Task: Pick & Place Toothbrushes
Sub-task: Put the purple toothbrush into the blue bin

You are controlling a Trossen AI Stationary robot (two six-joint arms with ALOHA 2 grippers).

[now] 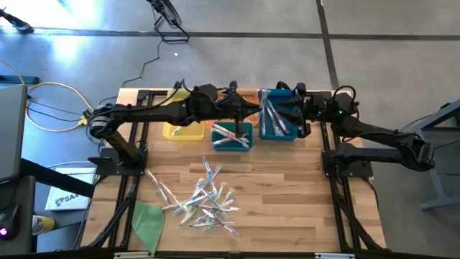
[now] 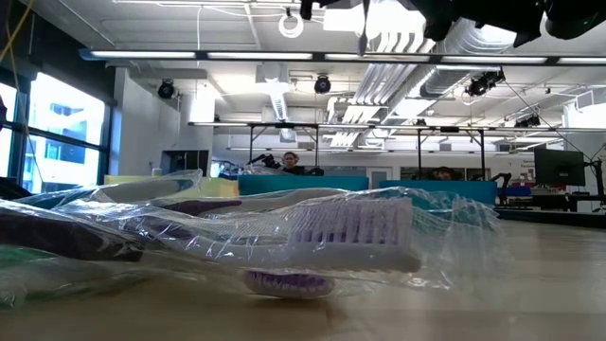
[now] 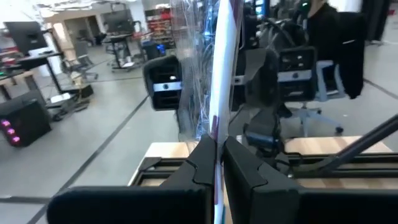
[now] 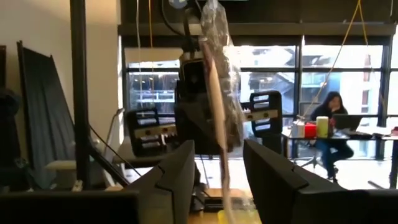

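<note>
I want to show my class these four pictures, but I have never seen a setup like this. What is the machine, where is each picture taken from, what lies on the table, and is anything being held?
Two dark robot arms work over a wooden table. One picture looks straight down, one looks level across the tabletop, and two come from cameras on the wrists.

A pile of wrapped toothbrushes and a green sheet lie on the table. At the far edge stand a yellow bin, a teal bin and a blue bin.

The left gripper is shut on a wrapped toothbrush, held above the bins. The right gripper faces it with its fingers apart around that same toothbrush.
</note>
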